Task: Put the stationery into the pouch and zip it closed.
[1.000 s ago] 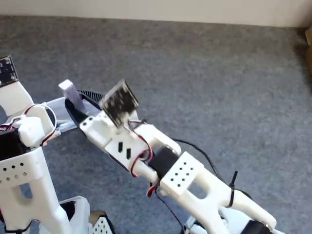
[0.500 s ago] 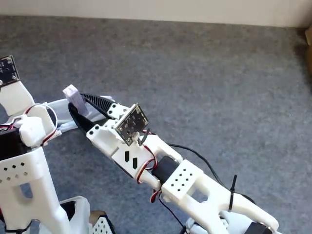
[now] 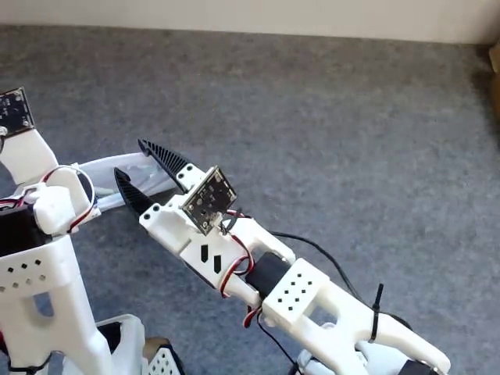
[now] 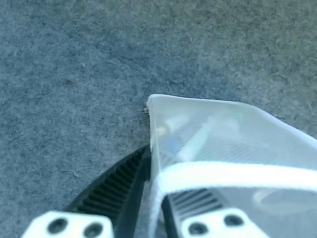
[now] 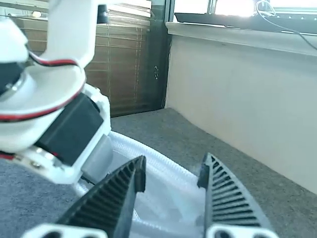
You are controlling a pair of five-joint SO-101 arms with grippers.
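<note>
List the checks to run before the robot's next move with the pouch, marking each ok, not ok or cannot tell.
1. Left gripper shut on the edge of the translucent white mesh pouch: ok.
2. Right gripper holds nothing, black fingers apart: ok.
3. Right gripper over the pouch: ok.
4. Pale stationery pieces inside the pouch: ok, seen through the mesh.
5. All stationery inside: cannot tell; the arms hide part of the grey carpet.
6. Pouch zipped: not ok, its mouth looks open.
</note>
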